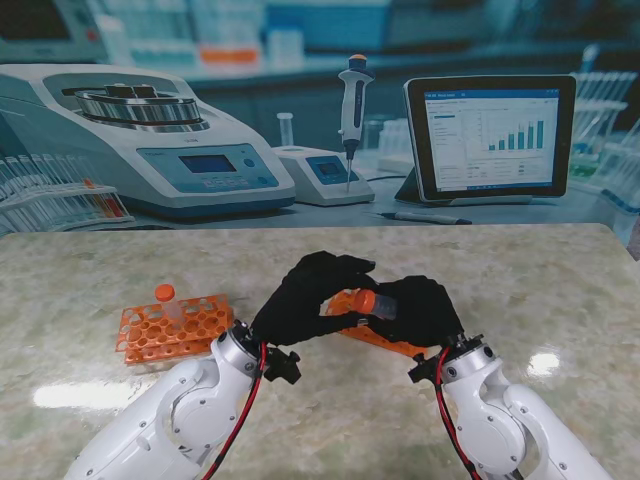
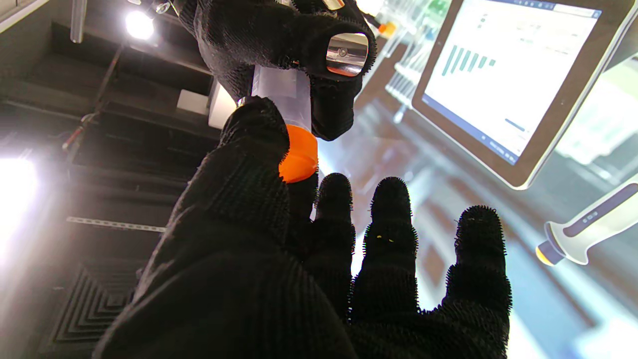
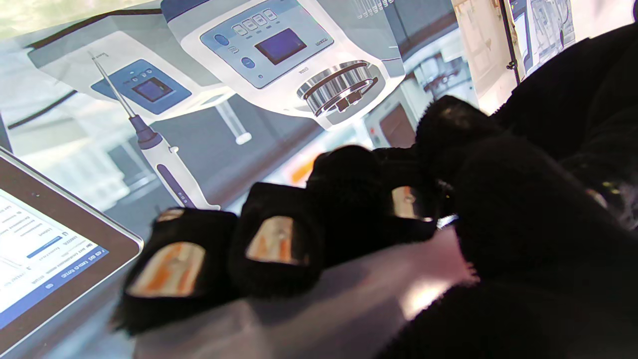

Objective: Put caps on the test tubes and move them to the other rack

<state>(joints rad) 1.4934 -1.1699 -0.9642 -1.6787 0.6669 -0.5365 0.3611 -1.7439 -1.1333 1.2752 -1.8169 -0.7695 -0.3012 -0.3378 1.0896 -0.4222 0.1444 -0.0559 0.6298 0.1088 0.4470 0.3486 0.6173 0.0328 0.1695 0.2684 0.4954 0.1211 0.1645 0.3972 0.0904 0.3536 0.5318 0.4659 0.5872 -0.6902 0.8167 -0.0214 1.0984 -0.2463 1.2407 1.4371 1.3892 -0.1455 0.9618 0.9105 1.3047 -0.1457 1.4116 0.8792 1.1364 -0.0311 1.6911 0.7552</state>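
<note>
Both black-gloved hands meet above the middle of the marble table. My right hand (image 1: 418, 312) is shut around a clear test tube (image 3: 349, 294), fingers wrapped over it. The left hand (image 1: 305, 295) is part open around the orange cap (image 1: 366, 301) sitting on the tube's end, thumb and forefinger apart, the other fingers spread. The tube body (image 2: 279, 87) runs from the cap up into the right hand (image 2: 279, 35). An orange rack (image 1: 172, 332) lies to the left with one capped tube (image 1: 165, 296) standing in it. A second orange rack (image 1: 385, 340) is mostly hidden under the hands.
Behind the table's far edge rises a lab backdrop showing a centrifuge (image 1: 150, 140), a pipette (image 1: 352, 110) and a tablet screen (image 1: 490, 135). Marble surface (image 1: 520, 270) stretches to the right of the hands.
</note>
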